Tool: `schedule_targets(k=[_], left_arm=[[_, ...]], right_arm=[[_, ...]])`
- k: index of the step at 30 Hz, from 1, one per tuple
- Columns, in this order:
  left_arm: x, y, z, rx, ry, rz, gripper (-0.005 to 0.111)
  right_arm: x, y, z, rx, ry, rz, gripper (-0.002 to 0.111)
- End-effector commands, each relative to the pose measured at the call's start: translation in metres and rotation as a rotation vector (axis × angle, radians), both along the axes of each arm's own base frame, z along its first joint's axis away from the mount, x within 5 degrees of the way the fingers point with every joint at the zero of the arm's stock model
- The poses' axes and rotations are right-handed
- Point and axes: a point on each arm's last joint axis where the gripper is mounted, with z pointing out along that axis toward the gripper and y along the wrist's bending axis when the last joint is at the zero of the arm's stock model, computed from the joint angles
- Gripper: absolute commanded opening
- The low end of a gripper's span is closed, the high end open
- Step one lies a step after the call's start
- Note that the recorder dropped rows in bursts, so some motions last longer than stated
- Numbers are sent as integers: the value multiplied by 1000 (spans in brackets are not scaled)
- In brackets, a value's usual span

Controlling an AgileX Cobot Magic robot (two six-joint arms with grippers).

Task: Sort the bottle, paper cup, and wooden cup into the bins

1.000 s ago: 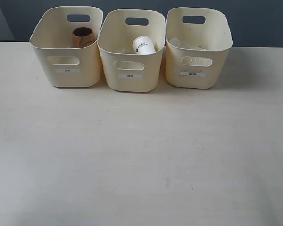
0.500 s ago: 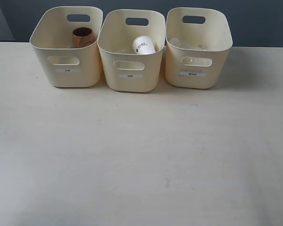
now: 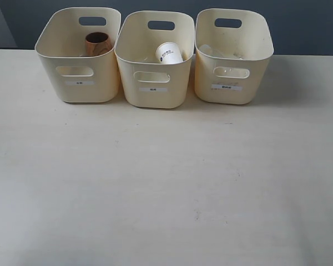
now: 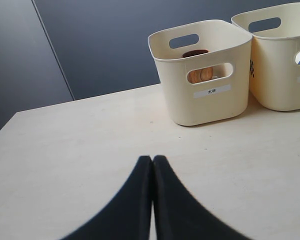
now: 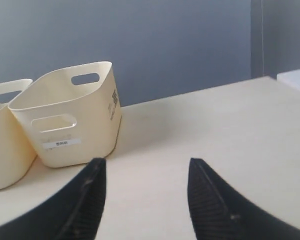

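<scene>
Three cream bins stand in a row at the back of the table. The wooden cup [image 3: 97, 43] sits inside the left bin [image 3: 77, 88] and shows through that bin's handle hole as the wooden cup [image 4: 200, 75]. The white paper cup [image 3: 168, 54] leans inside the middle bin [image 3: 153, 95]. In the right bin [image 3: 231, 94] the clear bottle [image 3: 228, 71] shows faintly through the handle cut-out. My left gripper [image 4: 152, 159] is shut on nothing, well above the table short of the left bin [image 4: 210, 107]. My right gripper [image 5: 147, 165] is open and empty, near the right bin [image 5: 70, 150]. Neither gripper shows in the exterior view.
The pale table [image 3: 166, 183] stretches from the bins to the front edge. A dark blue-grey wall [image 3: 299, 22] rises behind the bins. Small white labels mark each bin's front.
</scene>
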Motion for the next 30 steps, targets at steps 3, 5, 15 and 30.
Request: schedule_targets(k=[3, 5, 15, 30], left_arm=[[0, 0, 0, 4, -9, -3, 0], [0, 0, 0, 4, -9, -3, 0], [0, 0, 0, 4, -9, -3, 0], [0, 0, 0, 4, -9, -3, 0]], right_arm=[[-2, 7, -9, 194, 82, 38, 49], [-2, 7, -8, 201, 79, 38, 49], [-2, 4, -8, 12, 88, 38, 49], [-1, 1, -7, -210, 82, 40, 49]])
